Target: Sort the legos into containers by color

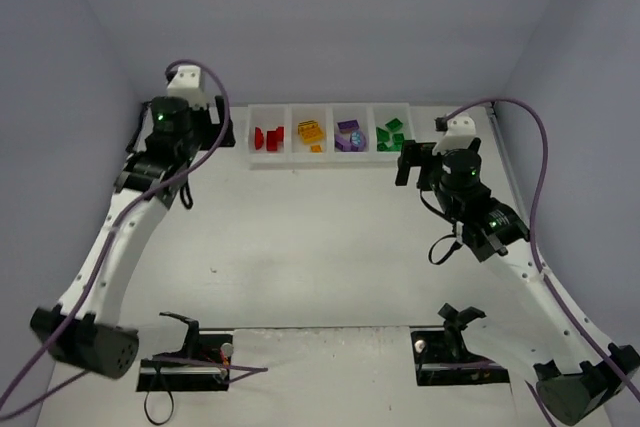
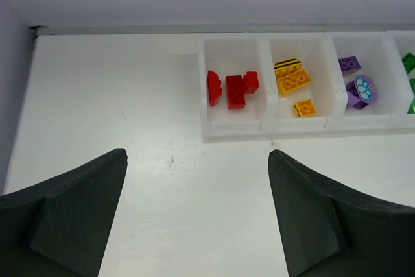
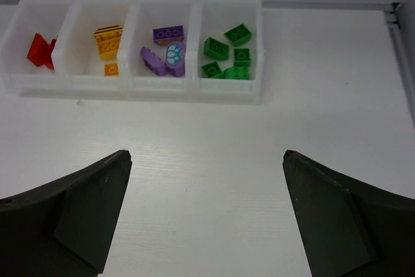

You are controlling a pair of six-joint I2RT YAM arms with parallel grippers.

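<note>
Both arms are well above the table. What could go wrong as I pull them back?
1. The left gripper and right gripper stand open and empty well above the table. A sideways swing at this height should clear the row.
2. The purple cable hangs in a loose loop off the right arm and could snag.

Four small white see-through bins (image 1: 330, 107), joined side by side in one row, sit at the far side of a white table (image 1: 320, 247). The leftmost bin holds red bricks (image 1: 267, 137), one rounded and the others clumped together. The next holds orange bricks (image 1: 311, 132), one with dark stripes. The third holds purple bricks (image 1: 350, 135), one with a pale blue flower print. The rightmost holds several loose green bricks (image 1: 390, 134) lying at odd angles.
</note>
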